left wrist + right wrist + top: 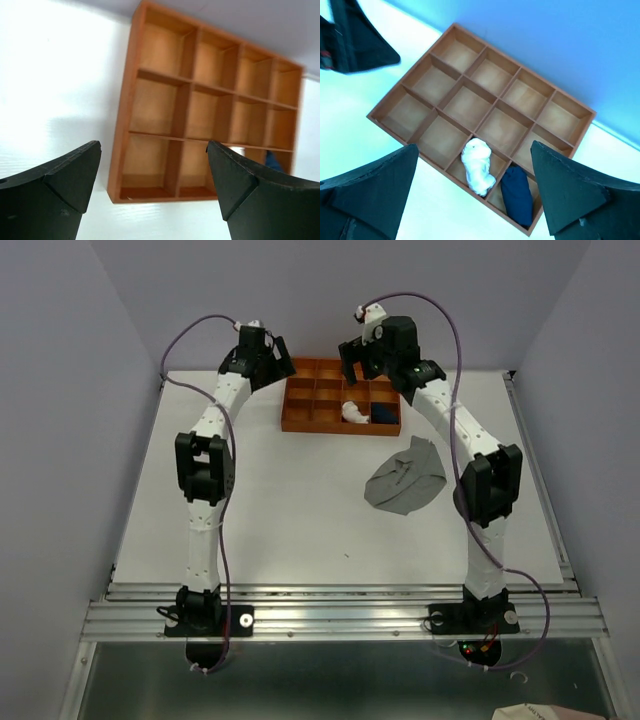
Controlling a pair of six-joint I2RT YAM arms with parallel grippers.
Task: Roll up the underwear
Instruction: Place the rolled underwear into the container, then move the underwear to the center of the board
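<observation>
The underwear lies in three pieces, two rolled and one loose. The left fingers (60, 192) stand wide apart and empty by the tray's far left corner. The orange tray (284, 410), a stiff grid of twelve square cells, hugs the white tabletop's (280, 520) far edge. The two right cells of its near row hold a soft pale roll (477, 167) and a navy roll (517, 195). The grey piece (404, 480) lies crumpled on open tabletop just beside the right arm. The right fingers (575, 195) gape wide, empty.
</observation>
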